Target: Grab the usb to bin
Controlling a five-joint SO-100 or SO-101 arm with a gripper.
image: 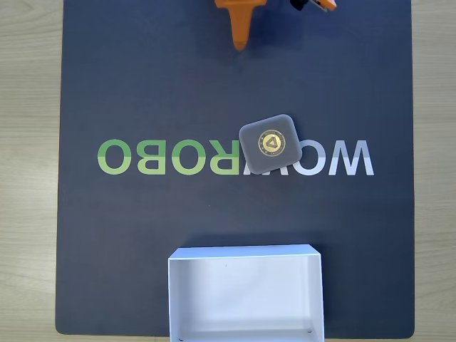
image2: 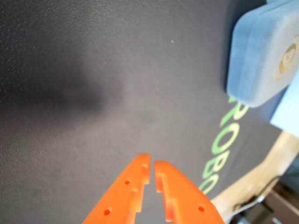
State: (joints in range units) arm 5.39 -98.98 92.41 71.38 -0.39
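Two jaws: I see both orange fingers of my gripper (image2: 152,169) at the bottom middle of the wrist view, tips drawn together with only a thin slit between them, clamped on nothing.
Gripper from above: in the fixed view the orange gripper (image: 241,44) pokes down from the top edge, a little right of centre, its tip over bare mat.
Mat: I read a dark mat (image: 142,92) under the tip, with green and pale lettering (image: 171,157) running across its middle in the fixed view, upside down.
Usb: the grey rounded-square usb (image: 270,143) lies flat on the mat, just right of frame centre in the fixed view, tilted, gold emblem up, overlapping the lettering; in the wrist view it sits at the upper right (image2: 261,60), well apart from my jaws.
Bin: the white bin (image: 245,251) stands at the bottom centre of the fixed view, open, below the usb and apart from it.
Table: I see pale wood table (image: 28,171) around the mat.
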